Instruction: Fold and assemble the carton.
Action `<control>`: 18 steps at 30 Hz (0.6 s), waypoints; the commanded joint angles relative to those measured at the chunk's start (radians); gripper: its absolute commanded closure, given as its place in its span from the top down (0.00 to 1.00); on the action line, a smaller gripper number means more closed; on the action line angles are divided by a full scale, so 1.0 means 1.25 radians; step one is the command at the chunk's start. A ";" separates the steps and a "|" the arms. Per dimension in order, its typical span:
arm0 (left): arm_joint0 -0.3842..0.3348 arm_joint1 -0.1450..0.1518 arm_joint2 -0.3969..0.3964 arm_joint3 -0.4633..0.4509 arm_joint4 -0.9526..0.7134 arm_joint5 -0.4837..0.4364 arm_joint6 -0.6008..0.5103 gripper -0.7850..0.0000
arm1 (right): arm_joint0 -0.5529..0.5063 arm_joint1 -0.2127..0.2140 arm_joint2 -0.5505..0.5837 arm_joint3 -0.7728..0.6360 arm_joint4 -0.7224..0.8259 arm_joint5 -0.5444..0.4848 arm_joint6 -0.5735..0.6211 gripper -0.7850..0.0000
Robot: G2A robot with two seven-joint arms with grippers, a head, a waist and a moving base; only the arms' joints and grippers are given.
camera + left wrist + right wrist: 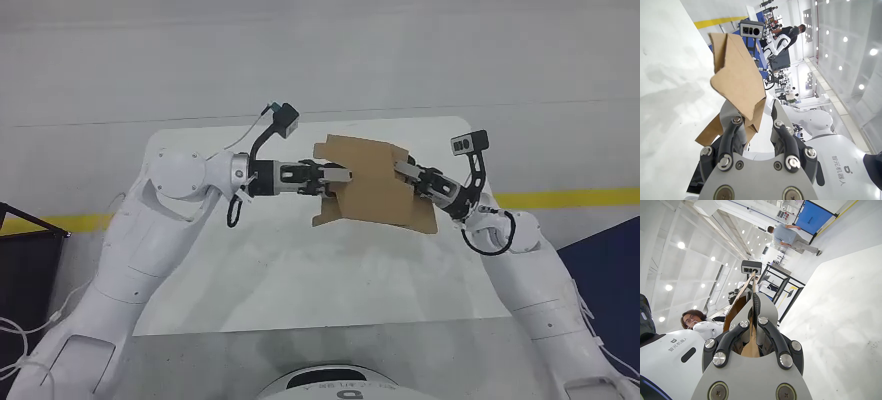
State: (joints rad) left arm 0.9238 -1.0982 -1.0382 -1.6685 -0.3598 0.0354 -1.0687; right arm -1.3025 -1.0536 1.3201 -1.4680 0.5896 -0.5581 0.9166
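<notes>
flanking the white bench (300, 280), a yellow floor stripe (570, 197) runs out on both sides, and a black frame (22, 215) stands at the robot's left. the brown carton (378, 185) hangs above the far half of the bench, clear of the surface and mostly flat, spanning the gap between the two arms. one flap droops toward the bench on the left arm's side. the left gripper (338, 176) sits at the carton's left edge. its jaws stand partly open, with a folded corner of cardboard lying in the gap. that corner covers one finger, while the other finger (779, 117) is clear of it. the right gripper (405, 170) is at the carton's right side. its jaws are pressed together on the sheet's edge, and the cardboard runs straight between the pads.
</notes>
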 commanded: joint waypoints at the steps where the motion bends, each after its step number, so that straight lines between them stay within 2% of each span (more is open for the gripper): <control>1: -0.003 0.000 0.001 -0.005 0.015 0.001 0.004 0.48 | 0.001 -0.001 -0.002 0.005 -0.005 0.001 -0.003 0.00; 10: 0.004 0.006 -0.017 -0.027 0.039 0.008 0.002 0.52 | 0.011 -0.005 -0.005 0.035 -0.014 0.005 -0.015 0.00; 18: 0.017 0.009 -0.037 -0.041 0.031 -0.003 0.027 0.49 | 0.021 -0.009 -0.017 0.054 -0.054 0.009 -0.037 0.00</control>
State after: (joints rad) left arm 0.9453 -1.0877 -1.0829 -1.7184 -0.3291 0.0292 -1.0386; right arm -1.2775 -1.0646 1.2999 -1.4007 0.5316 -0.5447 0.8711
